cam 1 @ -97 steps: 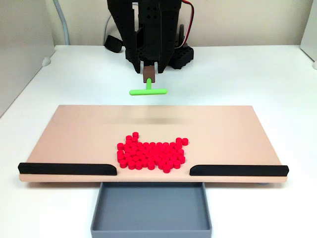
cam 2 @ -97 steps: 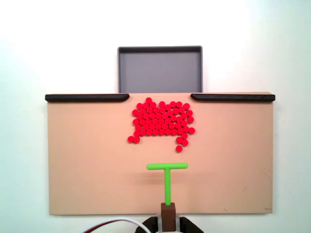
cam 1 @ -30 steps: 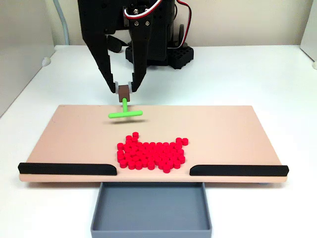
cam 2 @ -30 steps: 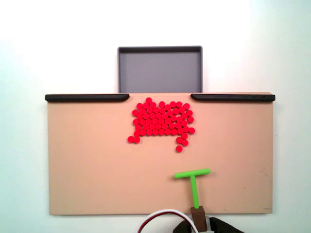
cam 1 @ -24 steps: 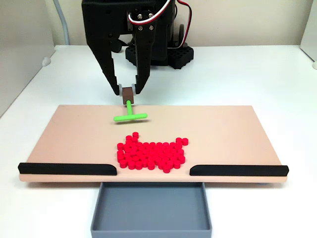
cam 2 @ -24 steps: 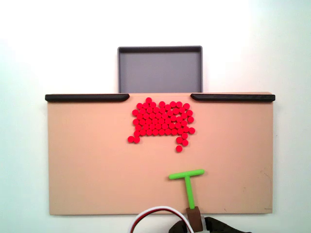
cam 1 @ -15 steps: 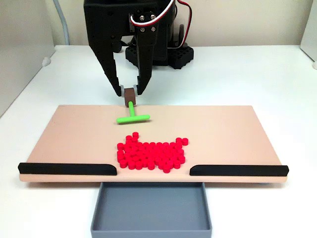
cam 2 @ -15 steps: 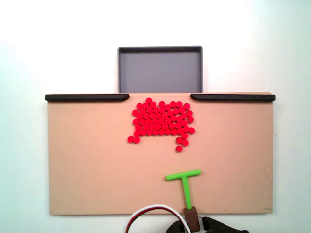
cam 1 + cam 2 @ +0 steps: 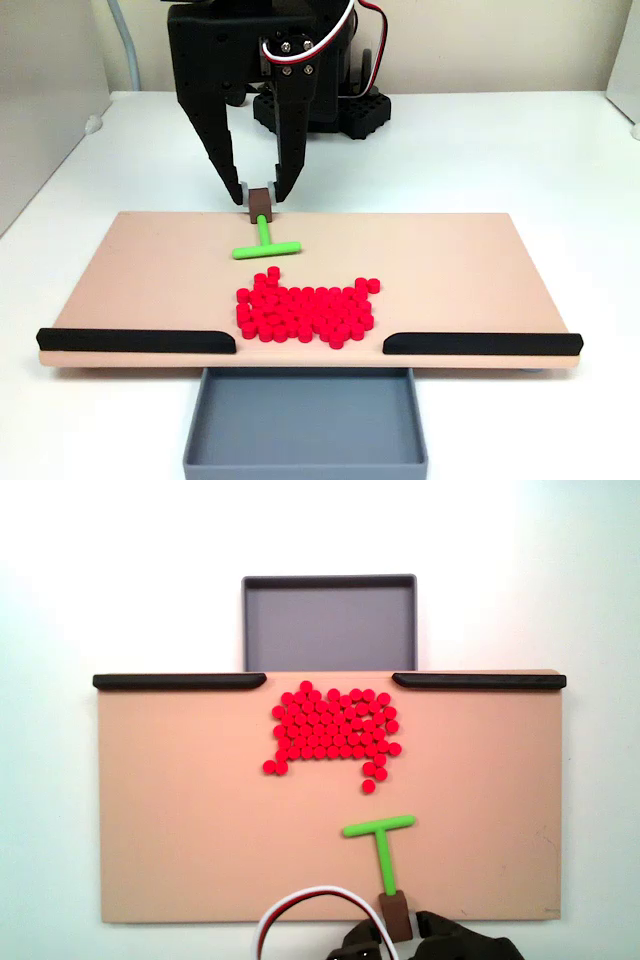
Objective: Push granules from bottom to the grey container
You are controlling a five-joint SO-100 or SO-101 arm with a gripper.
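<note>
Well apart: granules (image 9: 305, 311) (clustered on board), gripper (image 9: 260, 195) clamping pusher.

1 cam front, facing arm; 1 overhead; both share board (image 9: 450, 260).

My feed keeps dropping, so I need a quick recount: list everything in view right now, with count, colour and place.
granules: several dozen, red, clustered on the board by the gap between the strips
tray: one, grey, empty, beyond the gap
board: one, tan, on the table
strips: two, black, along the board's tray-side edge
pusher: one, green T on a brown block, short of the granules
table: one, white
cable: one, white and red, at the arm
gripper: one, black, jaws shut on the pusher's block
</note>
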